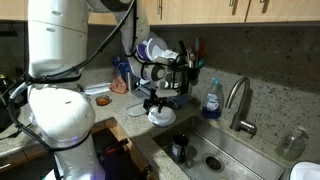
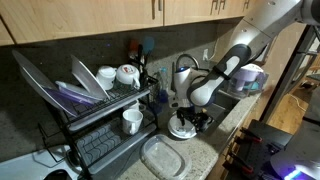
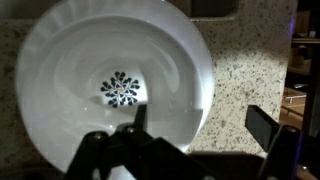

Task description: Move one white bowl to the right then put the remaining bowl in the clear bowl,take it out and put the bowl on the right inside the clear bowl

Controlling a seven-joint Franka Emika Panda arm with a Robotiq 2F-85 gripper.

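Speckled stone bench (image 3: 250, 70) beside a sink (image 1: 238, 166). White bowl (image 3: 110, 70), blue motif at its centre, sits on the bench directly beneath the end effector (image 3: 198, 125). Jaws stand spread and released, holding nothing: one finger over the bowl's interior, one outside its rim. Clear bowl (image 2: 163, 157) lies nearby on the bench, apart from the white bowl.

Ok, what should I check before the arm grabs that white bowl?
1. Gripper open: ok.
2. White bowl right below the gripper: ok.
3. Bowl rim between the two fingers, one over the inside, one over the counter: ok.
4. White bowl empty: ok.
5. Clear bowl on the counter, looks empty: ok.
6. Where the second white bowl sits: cannot tell.
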